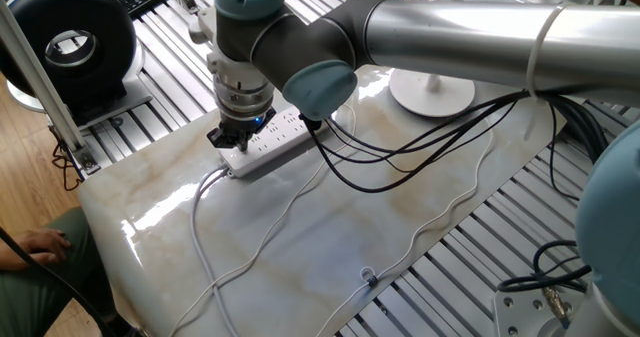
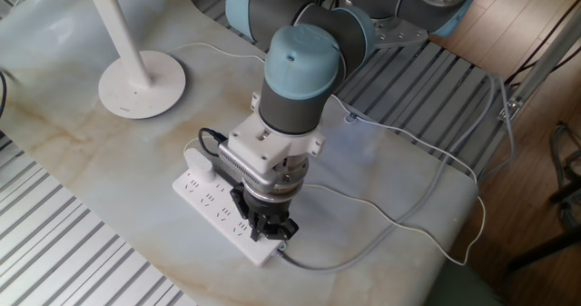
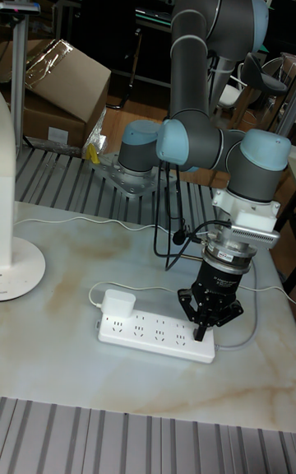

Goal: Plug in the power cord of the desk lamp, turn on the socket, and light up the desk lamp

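One plug (image 3: 119, 306) is already seated at the lamp-side end of the socket (image 3: 148, 332), so the cord step looks done; the power cord (image 3: 99, 224) runs off toward the desk lamp (image 3: 18, 272) at the left edge of the tall fixed view.

Further right, the gripper (image 3: 209, 327) sits vertical over the other end of the strip, tips down at or just above its top face. My read: it is placed there to press the round button, which I can't see in any view because the fingers cover that end.

Fingers look drawn close together with nothing between them, which fits a poke rather than a grasp. Actual contact with the strip I cannot tell.

View differences:
- Tall fixed view: only one showing the seated plug clearly and the strip side-on.
- The other fixed view: shows the lamp's disc base and pole well apart from the strip, and the thick strip cable (image 2: 363, 251) leaving the gripper end.
- One fixed view: shows loose white cord looping across the marble table (image 1: 330, 247), plus a black fan (image 1: 70, 42) off the table, unrelated.

Lamp head is out of frame, so lit or not is unknown.
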You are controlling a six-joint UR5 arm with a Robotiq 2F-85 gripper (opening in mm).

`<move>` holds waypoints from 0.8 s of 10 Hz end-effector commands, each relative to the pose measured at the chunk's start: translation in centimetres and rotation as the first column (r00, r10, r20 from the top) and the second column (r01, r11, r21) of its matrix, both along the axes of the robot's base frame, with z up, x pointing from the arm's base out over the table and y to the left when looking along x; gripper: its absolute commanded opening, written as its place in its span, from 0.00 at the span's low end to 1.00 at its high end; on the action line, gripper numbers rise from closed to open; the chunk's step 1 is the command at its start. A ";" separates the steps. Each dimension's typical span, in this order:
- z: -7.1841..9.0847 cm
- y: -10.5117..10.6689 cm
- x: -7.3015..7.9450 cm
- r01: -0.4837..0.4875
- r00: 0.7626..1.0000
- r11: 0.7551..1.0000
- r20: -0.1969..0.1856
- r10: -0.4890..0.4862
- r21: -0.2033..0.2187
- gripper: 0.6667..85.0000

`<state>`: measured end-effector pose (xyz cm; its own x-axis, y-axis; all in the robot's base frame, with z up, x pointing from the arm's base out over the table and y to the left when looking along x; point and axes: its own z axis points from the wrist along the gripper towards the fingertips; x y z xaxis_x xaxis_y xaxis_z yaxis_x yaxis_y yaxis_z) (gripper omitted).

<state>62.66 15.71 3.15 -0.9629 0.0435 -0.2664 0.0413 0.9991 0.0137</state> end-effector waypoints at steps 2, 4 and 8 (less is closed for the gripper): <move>0.2 0.2 0.2 0.010 1.000 1.000 -0.003 -0.010 0.016 0.00; 0.6 0.1 0.3 0.010 1.000 1.000 -0.009 -0.010 0.022 0.00; 0.6 0.1 0.7 0.012 1.000 1.000 0.001 -0.012 0.022 0.00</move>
<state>62.86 15.75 3.46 -0.9640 0.0475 -0.2618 0.0434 0.9988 0.0213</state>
